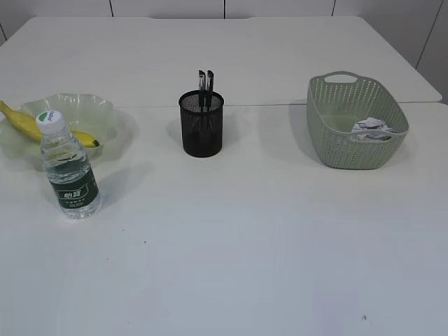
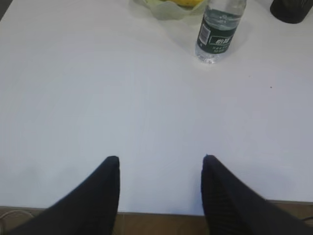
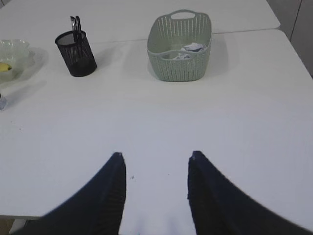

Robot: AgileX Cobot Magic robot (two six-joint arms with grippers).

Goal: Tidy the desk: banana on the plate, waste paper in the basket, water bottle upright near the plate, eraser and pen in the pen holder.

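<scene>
The yellow banana (image 1: 21, 122) lies in the pale green plate (image 1: 105, 112) at the far left of the desk (image 1: 245, 245). Just in front of the plate, the water bottle (image 1: 68, 171) stands upright. The black mesh pen holder (image 1: 201, 126) has a pen (image 1: 205, 80) sticking out of its top. The waste paper (image 1: 371, 129) lies inside the green basket (image 1: 329, 133). The eraser is hidden. My left gripper (image 2: 160, 157) is open over the near desk edge, holding nothing. My right gripper (image 3: 155, 154) is also open and holds nothing. Neither gripper shows in the exterior view.
The desk's near edge runs under the left gripper's fingers (image 2: 98, 191). A second table top (image 1: 210, 49) joins on behind the pen holder and basket.
</scene>
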